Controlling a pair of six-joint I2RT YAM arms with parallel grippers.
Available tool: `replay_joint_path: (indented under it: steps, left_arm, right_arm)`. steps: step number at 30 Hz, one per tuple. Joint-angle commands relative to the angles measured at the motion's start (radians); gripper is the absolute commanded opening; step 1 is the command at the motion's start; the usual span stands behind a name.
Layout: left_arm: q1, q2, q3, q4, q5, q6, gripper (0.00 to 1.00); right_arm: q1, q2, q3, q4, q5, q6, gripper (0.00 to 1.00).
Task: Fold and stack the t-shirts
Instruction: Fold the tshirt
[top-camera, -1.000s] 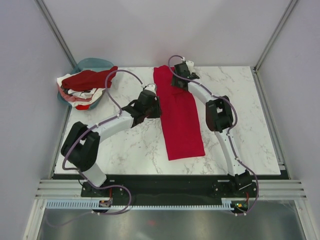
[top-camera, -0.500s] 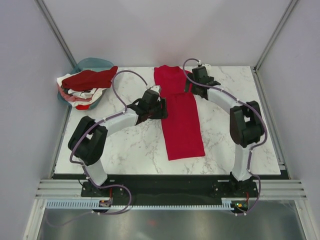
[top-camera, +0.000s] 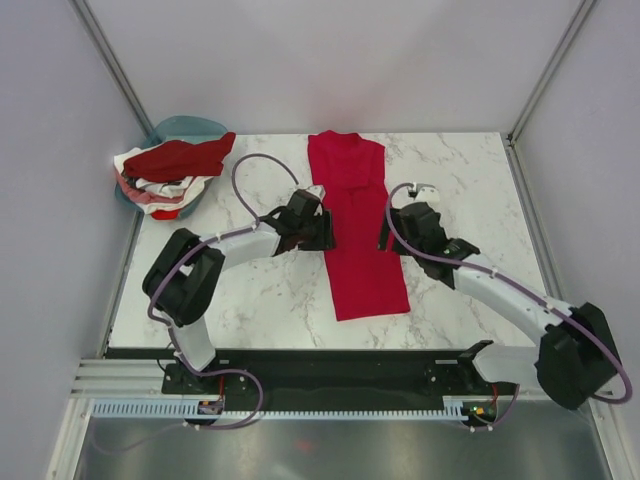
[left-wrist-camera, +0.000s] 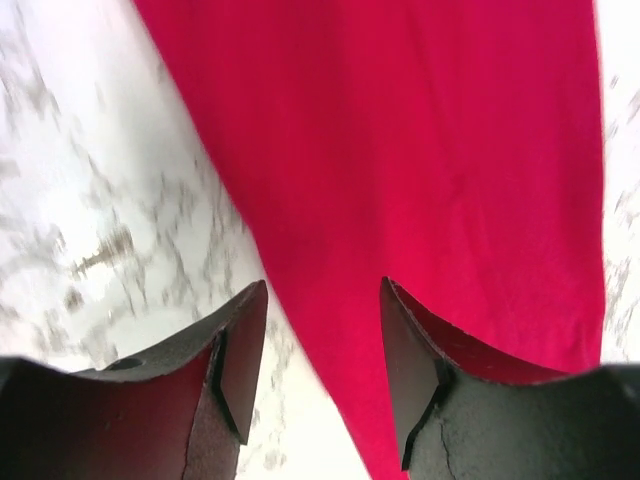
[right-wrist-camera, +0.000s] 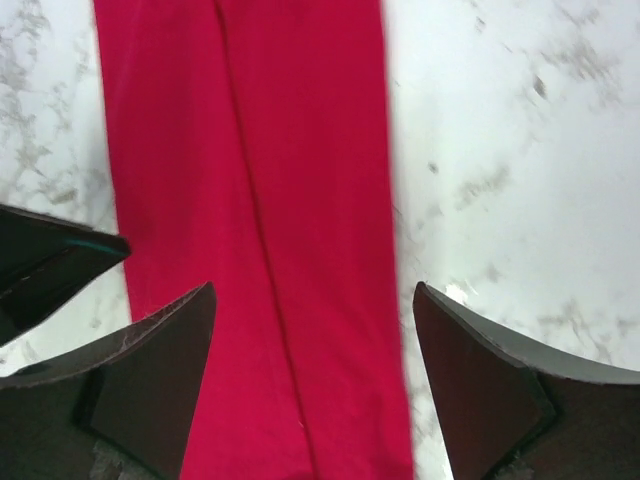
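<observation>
In the middle of the marble table (top-camera: 260, 300) you have the bright crimson t-shirt (top-camera: 355, 225), folded lengthwise into a long narrow strip with its collar at the far end and its hem toward the arm bases. A lengthwise fold line shows in the right wrist view. That narrow shape is why the two arms flank it, one to each long edge at about mid-length. Your left gripper (top-camera: 316, 228) hovers at the strip's left edge with its jaws apart and nothing between them; its wrist view shows one finger over bare marble and the other over red cloth, so it straddles the border. Your right gripper (top-camera: 396, 232) sits at the right edge with jaws spread wide and also empty, the cloth's edge running between its fingers. Matched like this, they look set to pinch both edges together for a crosswise fold — a judgement, not something seen. The other t-shirts (top-camera: 170, 172), dark red over white and coral, lie heaped on the teal basin (top-camera: 185, 127) at the far left corner, well apart from the work.
</observation>
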Motion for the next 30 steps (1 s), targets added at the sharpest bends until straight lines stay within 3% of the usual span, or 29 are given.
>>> replay_joint_path:
  steps: [1,5,9,16,24,30]
  left_arm:
    - [-0.052,-0.094,-0.116,0.049,0.018,-0.088,0.56]
    - [-0.153,-0.13,-0.192,0.072,-0.036,-0.145,0.58]
    - [-0.261,-0.145,-0.314,0.179,-0.087,-0.229,0.58]
    - [-0.295,-0.16,-0.472,0.345,-0.076,-0.349,0.56]
    - [-0.341,-0.182,-0.65,0.488,-0.105,-0.438,0.54]
    - [-0.374,-0.196,-0.755,0.562,-0.16,-0.485,0.47]
  right_arm:
    - [-0.009,-0.138,-0.17,-0.013,0.037,0.056,0.88]
    - [-0.003,-0.282,-0.314,-0.002,-0.005,0.062,0.82]
    - [0.015,-0.274,-0.335,-0.036,-0.02,0.087,0.75]
    - [0.051,-0.212,-0.331,-0.065,-0.06,0.122,0.58]
    - [0.13,-0.21,-0.34,-0.071,-0.04,0.145,0.57]
    - [0.218,-0.153,-0.32,-0.119,0.012,0.19,0.49]
